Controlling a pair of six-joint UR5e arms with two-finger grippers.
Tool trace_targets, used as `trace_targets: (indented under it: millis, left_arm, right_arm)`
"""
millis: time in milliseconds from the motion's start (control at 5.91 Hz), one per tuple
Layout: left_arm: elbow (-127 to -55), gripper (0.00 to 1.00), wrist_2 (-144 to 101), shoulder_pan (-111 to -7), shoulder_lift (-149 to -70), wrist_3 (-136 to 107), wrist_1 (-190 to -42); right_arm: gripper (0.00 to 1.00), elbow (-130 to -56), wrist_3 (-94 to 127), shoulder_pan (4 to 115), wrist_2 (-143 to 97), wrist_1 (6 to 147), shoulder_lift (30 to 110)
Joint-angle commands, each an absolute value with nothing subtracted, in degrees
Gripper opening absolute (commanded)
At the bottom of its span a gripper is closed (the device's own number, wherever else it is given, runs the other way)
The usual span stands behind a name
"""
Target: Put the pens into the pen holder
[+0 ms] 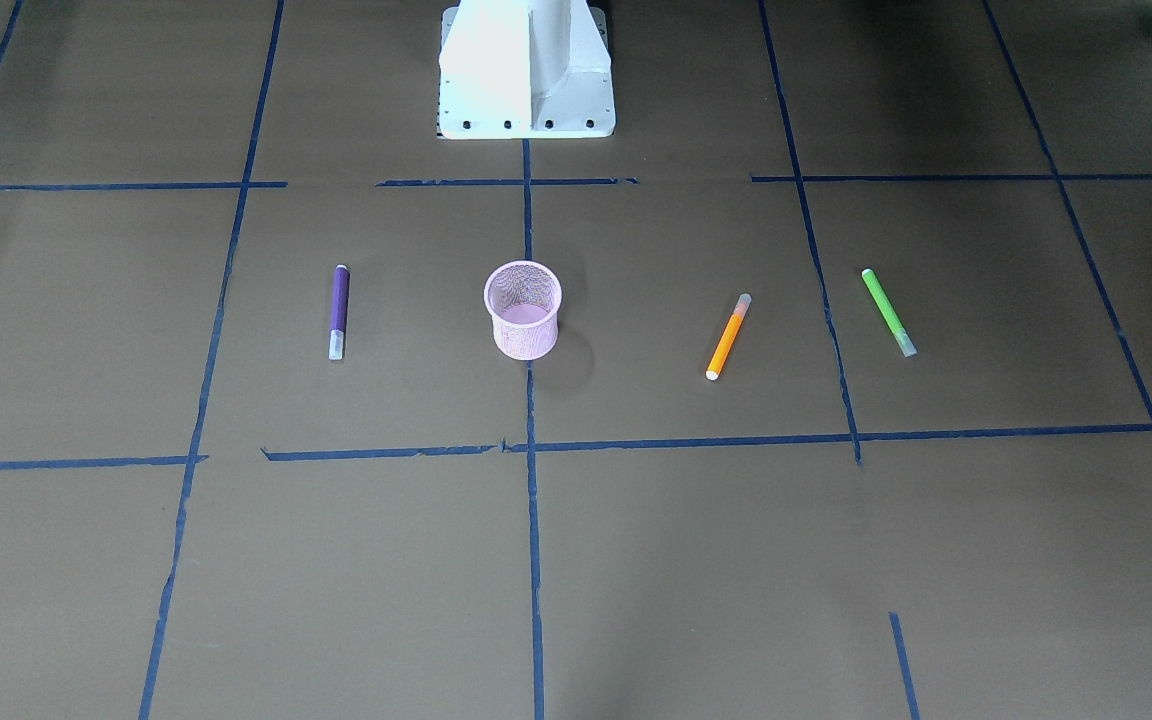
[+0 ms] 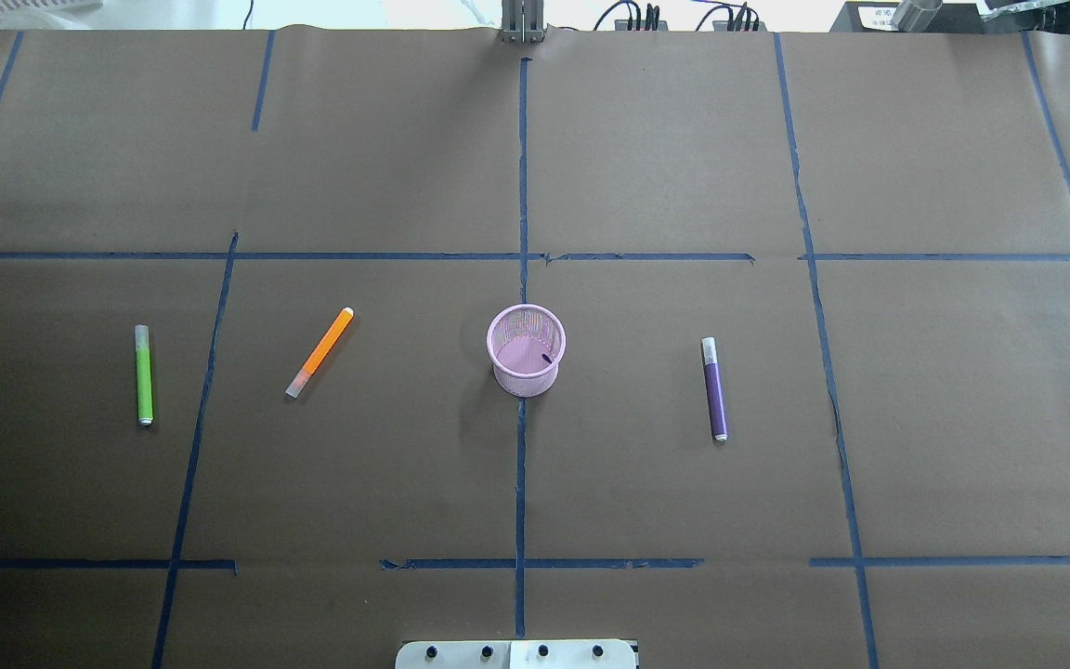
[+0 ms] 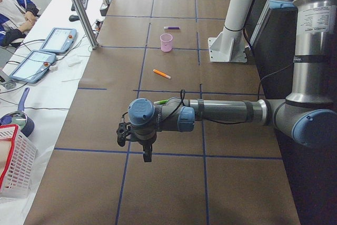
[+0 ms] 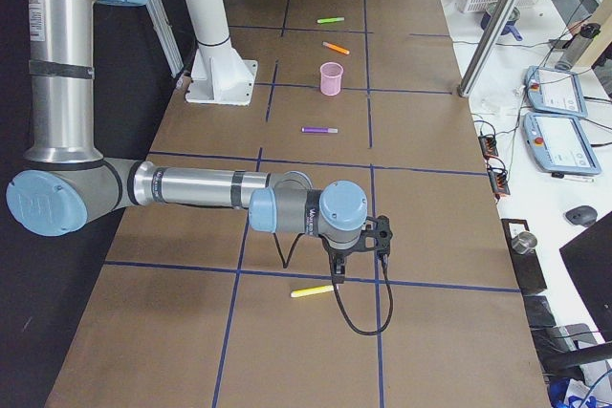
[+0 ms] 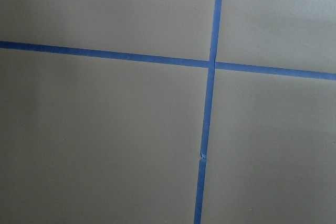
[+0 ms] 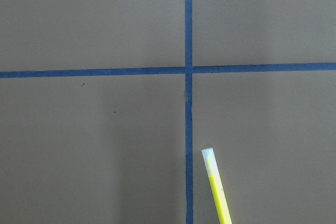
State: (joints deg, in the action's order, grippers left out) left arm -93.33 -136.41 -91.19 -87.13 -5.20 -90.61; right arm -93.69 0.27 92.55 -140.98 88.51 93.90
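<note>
The pink mesh pen holder (image 2: 526, 350) stands upright at the table's middle, with no pen in it. The purple pen (image 2: 714, 388) lies to its right in the overhead view. The orange pen (image 2: 319, 352) lies to its left, and the green pen (image 2: 143, 373) farther left. All three lie flat and apart from the holder. My left gripper (image 3: 147, 155) hangs over the table's left end, beyond the green pen. My right gripper (image 4: 337, 269) hangs over the right end, far from the purple pen (image 4: 319, 129). I cannot tell whether either gripper is open or shut.
A yellow pen (image 4: 313, 290) lies on the table just below my right gripper and also shows in the right wrist view (image 6: 218, 187). The white robot base (image 1: 526, 70) stands behind the holder. Blue tape lines (image 2: 521, 186) cross the brown table cover.
</note>
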Motion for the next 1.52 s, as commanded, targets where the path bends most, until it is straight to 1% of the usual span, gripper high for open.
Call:
trace_targets:
  millis: [0, 339, 508, 677, 846, 1185, 1354]
  left_arm:
    - [-93.3, 1.0, -136.4, -90.4, -87.3, -5.2, -90.6]
    - [-96.1, 1.0, -136.6, -85.8, -87.8, -5.2, -90.7]
    - [-96.8, 1.0, -136.5, -82.4, -89.8, -5.5, -91.0]
    - [-97.3, 1.0, -136.1, -79.8, -93.4, -6.2, -90.8]
    - [-97.7, 1.0, -135.9, -74.6, -94.3, -10.1, -90.9]
    - [-98.4, 1.0, -136.0, -71.2, -98.0, -14.6, -91.5]
    - [-99.1, 1.0, -132.3, -67.0, -98.1, -21.6, -95.0]
  right_arm:
    - [1.0, -93.7, 0.3, 92.5, -141.0, 88.5, 94.0]
    - [1.0, -93.6, 0.3, 92.5, -141.0, 88.5, 94.0]
    - [1.0, -93.6, 0.3, 92.5, -140.9, 88.5, 94.0]
    - [1.0, -93.6, 0.3, 92.5, -140.9, 88.5, 94.0]
    - [1.0, -93.6, 0.3, 92.5, -140.9, 88.6, 93.7]
    - [1.0, -93.6, 0.2, 92.5, -140.9, 88.6, 93.6]
    - [1.0, -93.6, 0.2, 92.5, -140.9, 88.5, 93.6]
